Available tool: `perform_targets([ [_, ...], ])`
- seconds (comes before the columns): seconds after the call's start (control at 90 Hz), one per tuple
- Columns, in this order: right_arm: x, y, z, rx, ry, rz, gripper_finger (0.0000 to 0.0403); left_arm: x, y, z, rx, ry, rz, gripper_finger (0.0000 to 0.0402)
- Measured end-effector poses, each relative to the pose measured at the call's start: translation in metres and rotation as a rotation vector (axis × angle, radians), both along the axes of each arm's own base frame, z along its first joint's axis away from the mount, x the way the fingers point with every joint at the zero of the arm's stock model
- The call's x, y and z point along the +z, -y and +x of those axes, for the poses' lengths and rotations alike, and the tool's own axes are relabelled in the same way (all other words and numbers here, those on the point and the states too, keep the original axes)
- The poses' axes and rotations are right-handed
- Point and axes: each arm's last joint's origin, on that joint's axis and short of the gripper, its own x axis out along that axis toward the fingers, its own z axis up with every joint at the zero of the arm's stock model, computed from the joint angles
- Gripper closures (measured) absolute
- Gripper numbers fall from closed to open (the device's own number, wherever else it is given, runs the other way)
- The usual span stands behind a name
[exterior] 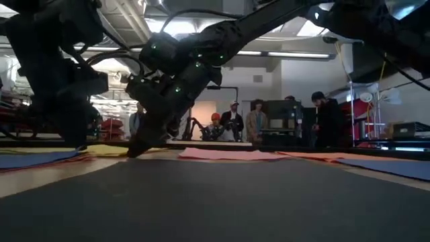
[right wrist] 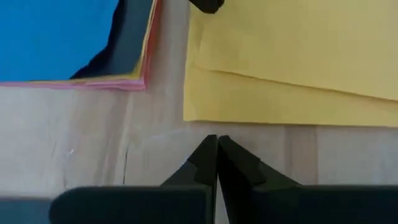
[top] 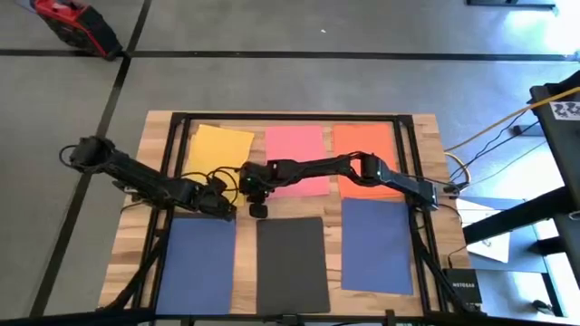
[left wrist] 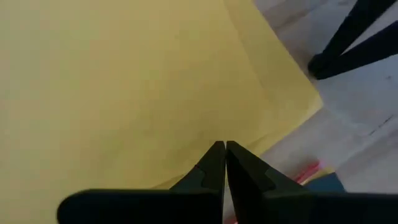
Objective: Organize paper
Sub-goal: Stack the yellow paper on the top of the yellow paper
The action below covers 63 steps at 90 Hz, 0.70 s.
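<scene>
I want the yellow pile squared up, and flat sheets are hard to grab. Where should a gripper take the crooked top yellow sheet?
Probably at the top yellow sheet's near corner, coming from the table's middle: the sheet sits skewed, so its edge leaves a strip of the one beneath showing. The left gripper, fingers shut, is already at that side; the right gripper is beside it.

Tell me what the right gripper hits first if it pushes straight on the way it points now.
Probably the near edge of the yellow paper: the right gripper, fingers shut, points across a short strip of bare table toward it. Height above the wood is unclear.
</scene>
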Motion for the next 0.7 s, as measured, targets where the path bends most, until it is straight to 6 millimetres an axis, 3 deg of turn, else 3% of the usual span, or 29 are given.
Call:
perform_targets([
  [0.7, -0.0030, 0.0086, 0.0050, 0.001, 0.061, 0.026, 0.0403, 0.0020, 0.0013, 0.0055, -0.002, 0.063, -0.006, 0.0402],
])
